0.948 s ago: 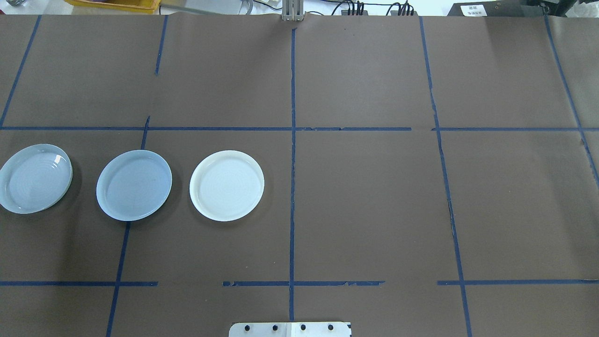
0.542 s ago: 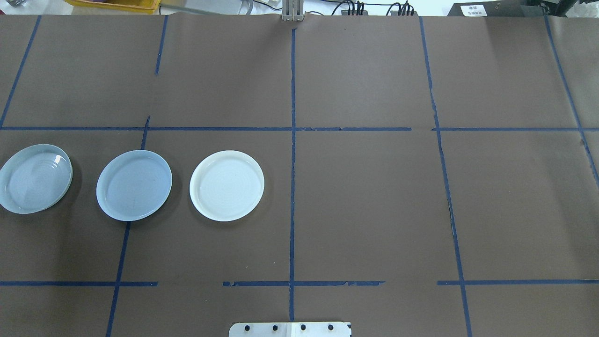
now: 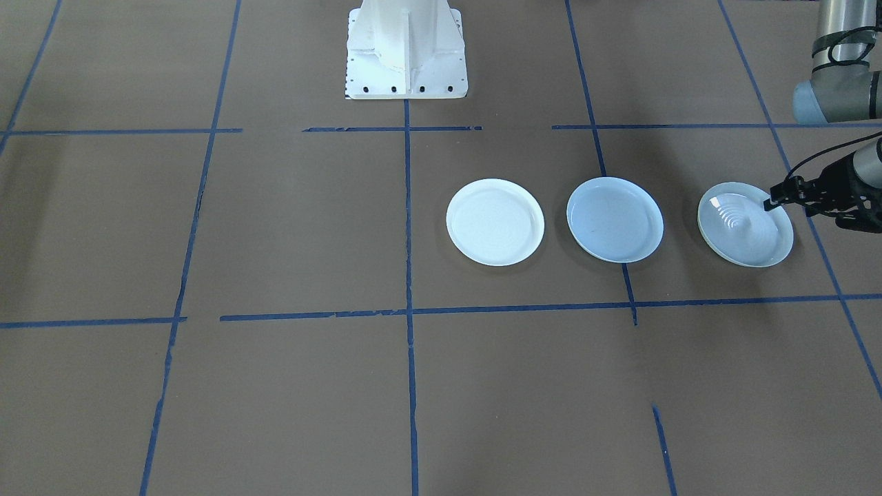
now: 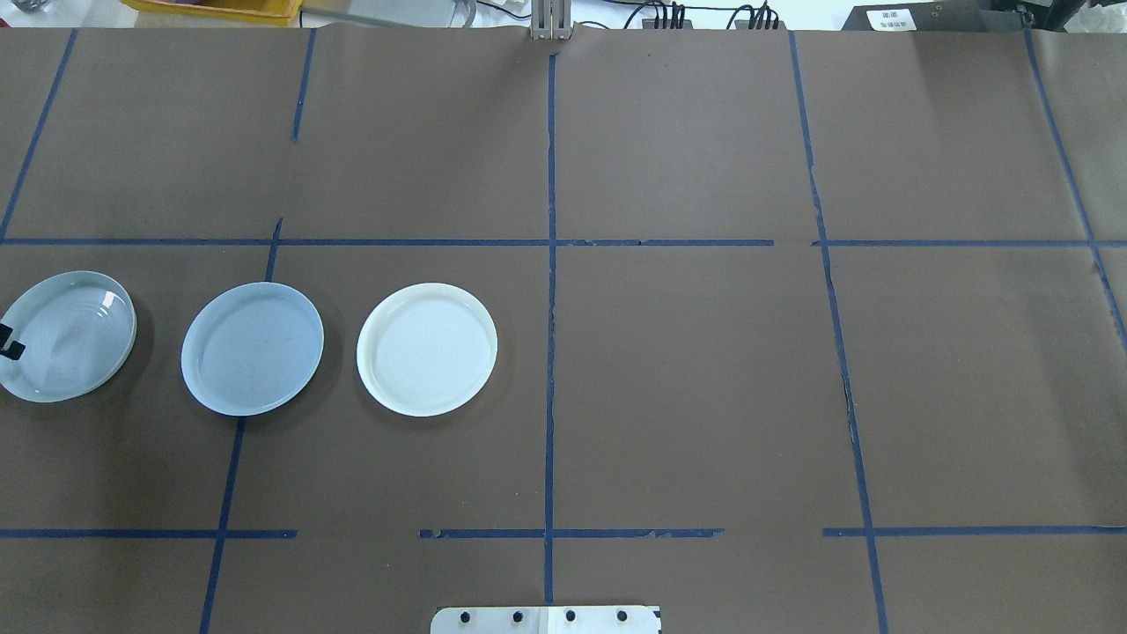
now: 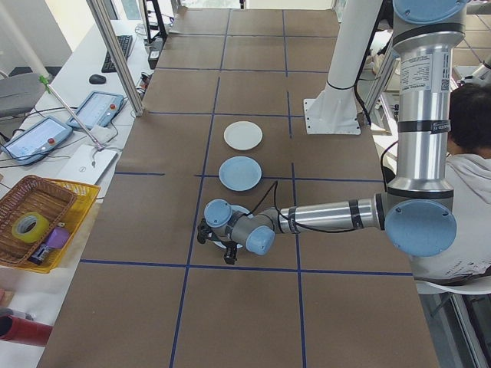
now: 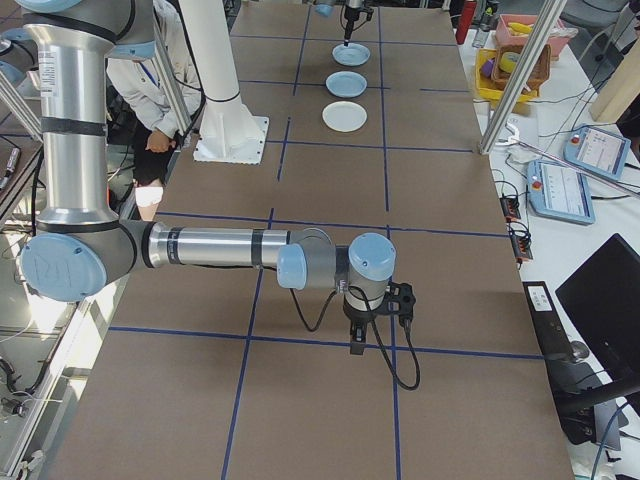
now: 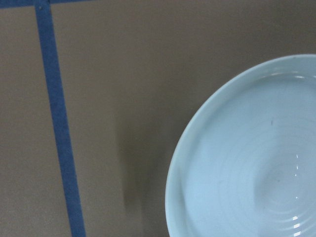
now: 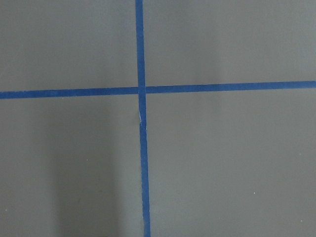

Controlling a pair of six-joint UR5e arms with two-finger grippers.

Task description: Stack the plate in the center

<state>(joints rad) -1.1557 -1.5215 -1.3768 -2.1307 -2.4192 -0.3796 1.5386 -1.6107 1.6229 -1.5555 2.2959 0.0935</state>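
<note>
Three plates lie in a row on the brown table. The smooth pale blue plate, the center [image 4: 253, 349] [image 3: 614, 220], is the middle one. A bright white plate [image 4: 427, 349] [image 3: 495, 222] lies beside it towards the table's midline, and a pale ridged plate [image 4: 68, 335] [image 3: 745, 224] on its other side. My left gripper [image 3: 812, 212] [image 5: 215, 244] hangs open over the ridged plate's outer rim and holds nothing; one fingertip [image 4: 7, 342] shows at the overhead view's left edge. My right gripper [image 6: 378, 325] hovers over bare table far from the plates; whether it is open or shut I cannot tell.
Blue tape lines [image 4: 550, 308] divide the table into squares. The robot's white base [image 3: 406, 48] stands at the near middle edge. A person [image 5: 476, 176] sits beside the base. A yellow tray with a wicker basket [image 5: 38, 218] and tablets lies beyond the far edge.
The left gripper's black fingertip has come into the overhead view at the left edge, over the ridged plate. The plates have not moved.
</note>
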